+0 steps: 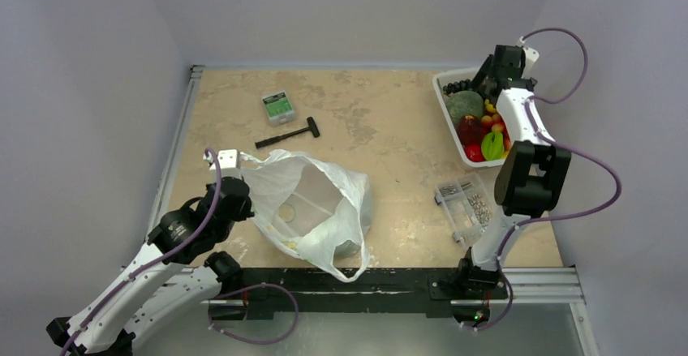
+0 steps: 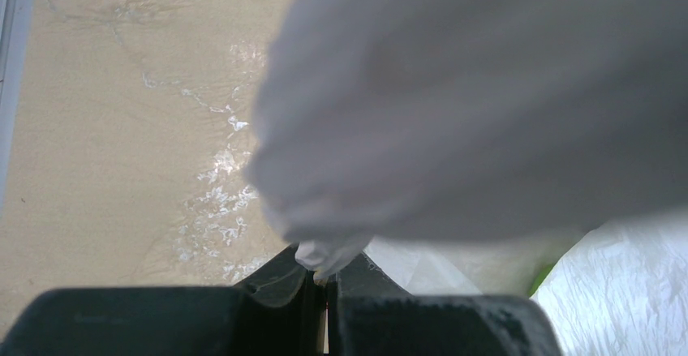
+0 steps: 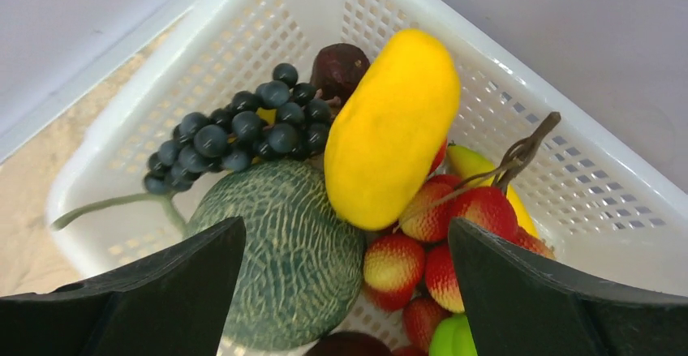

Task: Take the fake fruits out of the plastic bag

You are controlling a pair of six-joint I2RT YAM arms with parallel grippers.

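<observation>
The white plastic bag [image 1: 312, 210] lies at the near left of the table, its mouth held open upwards. My left gripper [image 1: 242, 182] is shut on the bag's left rim; the left wrist view shows a pinched fold of bag [image 2: 454, 105] between its closed jaws [image 2: 326, 279]. My right gripper [image 1: 480, 79] is open and empty above the white basket [image 1: 449, 121] at the far right. In the right wrist view its jaws [image 3: 347, 226] stand wide over a yellow mango [image 3: 393, 129], a green melon [image 3: 284, 250], dark grapes [image 3: 235, 129] and red lychees [image 3: 430, 242].
A clear box of screws [image 1: 464, 202] sits near the right arm. A small green-labelled box [image 1: 278, 106] and a black mallet [image 1: 288, 135] lie at the far middle. Walls close in the left, back and right sides.
</observation>
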